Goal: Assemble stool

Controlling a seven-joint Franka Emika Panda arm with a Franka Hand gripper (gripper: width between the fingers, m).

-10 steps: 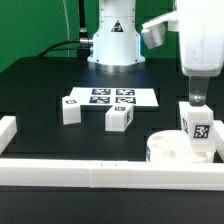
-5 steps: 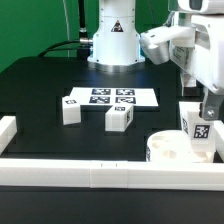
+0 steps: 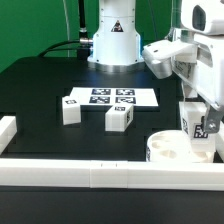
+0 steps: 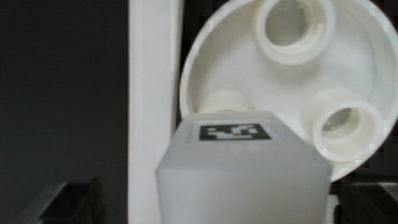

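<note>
The round white stool seat (image 3: 166, 149) lies at the exterior view's right, against the front bar. A white tagged leg (image 3: 197, 128) stands upright at its right edge; I cannot tell whether it is seated in a hole. My gripper (image 3: 205, 120) is lowered around this leg, jaws open, with a gap on one side in the wrist view. There the leg (image 4: 240, 170) fills the space between the dark fingers (image 4: 71, 200), with the seat (image 4: 231, 60) and its round holes beyond. Two more legs (image 3: 70, 108) (image 3: 120, 116) lie loose mid-table.
The marker board (image 3: 110, 97) lies flat behind the loose legs. A long white bar (image 3: 90, 174) edges the table's front, and a short one (image 3: 7, 130) stands at the left. The robot base (image 3: 112, 40) is at the back.
The hand has turned about its vertical axis and come down from above the leg to around it. The leg and its tag have stayed in place.
</note>
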